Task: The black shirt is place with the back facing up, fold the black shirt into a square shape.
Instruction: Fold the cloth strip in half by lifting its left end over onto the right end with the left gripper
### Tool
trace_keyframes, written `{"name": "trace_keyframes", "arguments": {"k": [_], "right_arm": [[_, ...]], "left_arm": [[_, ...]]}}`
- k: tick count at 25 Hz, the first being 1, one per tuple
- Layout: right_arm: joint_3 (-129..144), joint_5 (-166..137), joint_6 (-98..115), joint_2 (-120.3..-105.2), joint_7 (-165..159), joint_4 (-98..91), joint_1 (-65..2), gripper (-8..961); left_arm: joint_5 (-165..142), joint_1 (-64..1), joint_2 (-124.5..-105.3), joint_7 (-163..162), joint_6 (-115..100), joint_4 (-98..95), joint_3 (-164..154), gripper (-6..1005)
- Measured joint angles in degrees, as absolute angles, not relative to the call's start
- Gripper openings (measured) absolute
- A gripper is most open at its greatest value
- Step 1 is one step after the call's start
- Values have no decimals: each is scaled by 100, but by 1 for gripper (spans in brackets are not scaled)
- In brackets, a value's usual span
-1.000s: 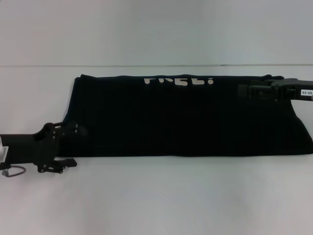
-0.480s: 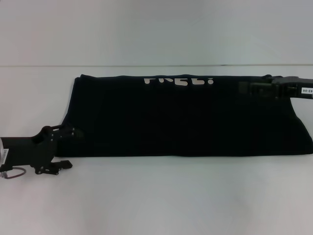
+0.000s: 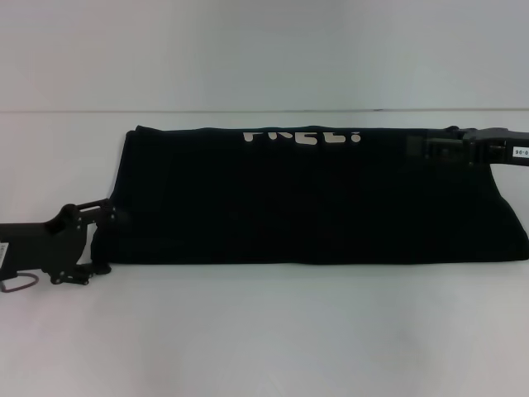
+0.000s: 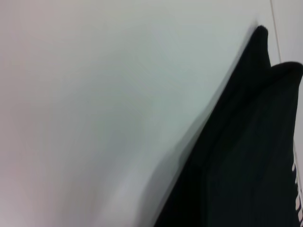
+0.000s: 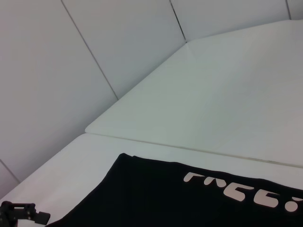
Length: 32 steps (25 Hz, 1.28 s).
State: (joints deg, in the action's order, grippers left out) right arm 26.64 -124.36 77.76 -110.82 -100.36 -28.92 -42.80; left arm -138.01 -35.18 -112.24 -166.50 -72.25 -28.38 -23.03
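Lying as a long folded band, large black cloth T-shirt (image 3: 314,198) still needs crosswise folds; left gripper (image 3: 97,240) at its near-left corner, right gripper (image 3: 421,150) well above its far-right part, grips unclear for both.

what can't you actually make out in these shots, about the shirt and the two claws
- Left claw, head view: black against the black shirt at its near left corner, so open or shut is unclear; the left wrist view shows no fingers.
- Right claw, head view: lost against the shirt's far right corner.
- White lettering, head view: its upper part hidden at the shirt's far edge.
- Shirt's right end: cut off by the frame edge.
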Motion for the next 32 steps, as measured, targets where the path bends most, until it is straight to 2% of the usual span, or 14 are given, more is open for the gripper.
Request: {"name": "trace_keyframes", "arguments": {"k": [32], "right_arm": [[2654,-12277,7770,-11073,-10047,-2945,-4245,676]], "left_arm": [[-13865,-3643,-11197,-16433,-7054,-2862,-2594,933]]}}
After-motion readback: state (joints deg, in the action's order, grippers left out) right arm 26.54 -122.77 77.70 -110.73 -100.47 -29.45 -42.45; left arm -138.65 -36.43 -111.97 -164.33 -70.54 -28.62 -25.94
